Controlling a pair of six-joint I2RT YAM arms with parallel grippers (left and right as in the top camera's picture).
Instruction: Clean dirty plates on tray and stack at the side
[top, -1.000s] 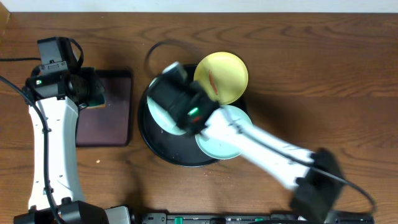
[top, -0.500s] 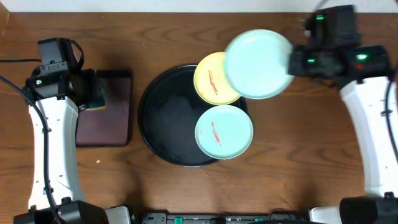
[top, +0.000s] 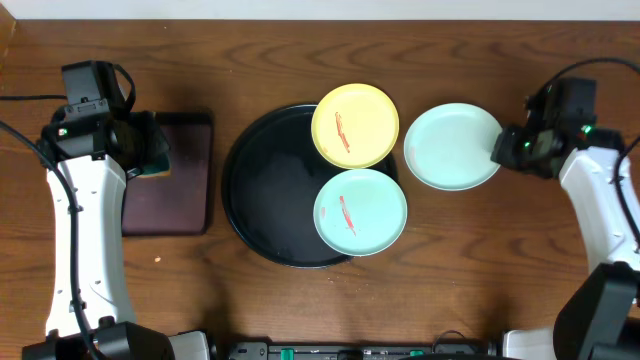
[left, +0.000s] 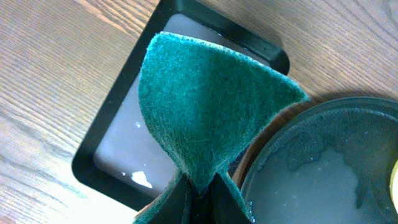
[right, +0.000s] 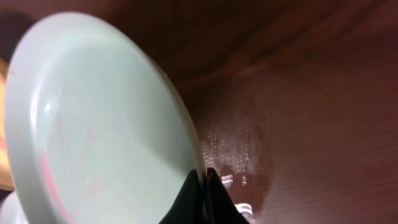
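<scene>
Right jaws, seen from overhead, are clenched on the right rim of a pale turquoise plate (top: 450, 147), which reaches out to their left over the bare tabletop (top: 470, 260). Whether it rests there or hangs just above, I cannot tell. Farther left of those jaws lies the black tray (top: 265, 190). A yellow plate (top: 355, 125) overlaps its far right rim and a second turquoise plate (top: 360, 212) its near right rim, each marked with a thin red smear. Left jaws, well apart on the other side, are grasping a green scouring pad (top: 155, 152) above a dark rectangular tray (top: 170, 195).

From the left wrist, the jaws pinch the pad (left: 205, 112) at its lower corner, so it fans out ahead of them. Below it is the rectangular tray (left: 118, 149) with a whitish film, and to the right the wet floor of the black tray (left: 317, 162).

From the right wrist, the jaws grip the edge of the tilted turquoise plate (right: 93, 124), which bears faint pink traces. Wood grain of the tabletop (right: 311, 93) shows to their right.
</scene>
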